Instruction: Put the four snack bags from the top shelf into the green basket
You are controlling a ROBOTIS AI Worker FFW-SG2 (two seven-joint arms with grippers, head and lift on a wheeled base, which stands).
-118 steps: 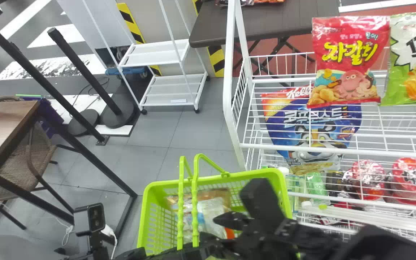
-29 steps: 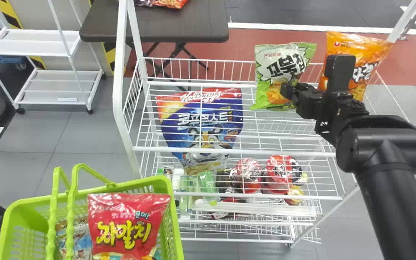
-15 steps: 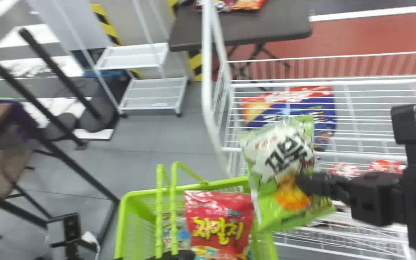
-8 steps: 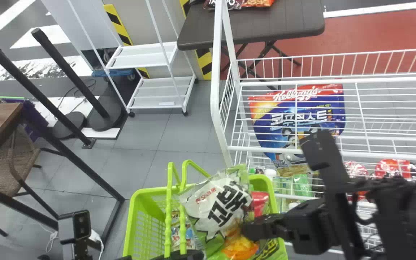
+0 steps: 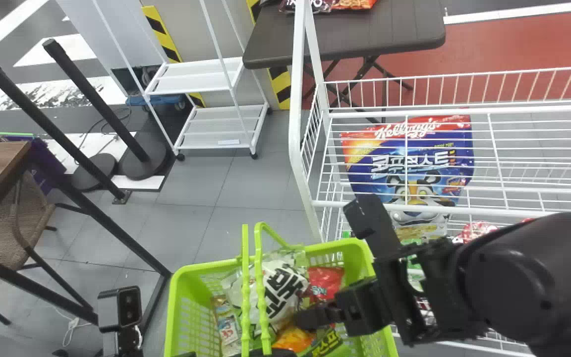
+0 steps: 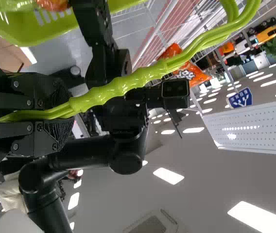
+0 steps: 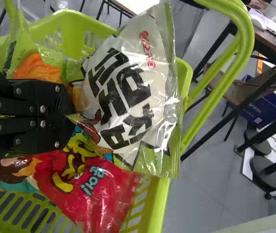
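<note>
Inside the green basket (image 5: 194, 263), the right hand (image 5: 308, 317) has its fingers pinched together on the green and white snack bag (image 5: 283, 287), with a fold of the wrapper caught between them. That bag sits tilted, its white end reaching up to the far rim and its green end with the orange picture down by the hand. The basket's two handles (image 5: 260, 307) cross in front of its white part. Beside it, on the robot's right, lies the red snack bag (image 5: 324, 282), inside the basket and partly covered by the green and white one. A smaller packet (image 5: 228, 329) with brown and blue print rests in the basket on the left side. The left hand (image 5: 278, 352) is clamped around the two handles, its fingers closed as far as the green plastic lets them. An orange snack bag (image 6: 189, 73) is at the white wire rack (image 5: 295, 144), and just its corner reaches into the head view at the right edge. A large blue and red cereal pouch (image 5: 409, 158) stands on a lower shelf, with a red and white package (image 5: 476, 230) below. Beyond the rack, shiny packets (image 5: 355, 4) lie on a brown tabletop (image 5: 365, 37).
</note>
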